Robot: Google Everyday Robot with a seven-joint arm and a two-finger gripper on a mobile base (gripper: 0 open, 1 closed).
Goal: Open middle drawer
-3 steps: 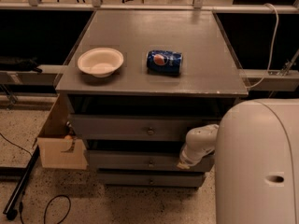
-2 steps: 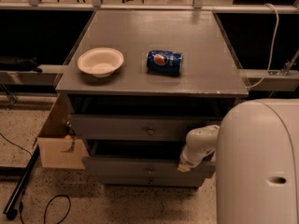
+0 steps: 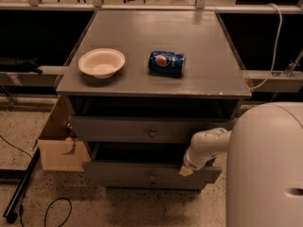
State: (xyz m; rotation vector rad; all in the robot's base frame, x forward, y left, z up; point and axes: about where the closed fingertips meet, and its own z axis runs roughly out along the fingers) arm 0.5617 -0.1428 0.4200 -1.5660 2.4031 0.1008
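Note:
The grey cabinet [image 3: 156, 86] has three stacked drawers. The middle drawer [image 3: 118, 170], with a small round knob [image 3: 152, 176], is pulled out towards me, and its dark inside shows above its front. The top drawer [image 3: 113, 128] stands above it and is out a little less. The lowest drawer [image 3: 152, 185] shows as a thin strip below. My white arm [image 3: 208, 145] reaches down from the right. My gripper [image 3: 186, 170] is at the right end of the middle drawer's front, at its top edge.
A white bowl [image 3: 101, 63] and a blue soda can [image 3: 166, 62] lying on its side rest on the cabinet top. A cardboard box [image 3: 59, 148] stands at the cabinet's left. A black pole and cable [image 3: 21, 193] lie on the floor. My white body [image 3: 265, 169] fills the lower right.
The middle drawer has slid out towards me, now covering most of the lowest drawer's front. My gripper has barely moved.

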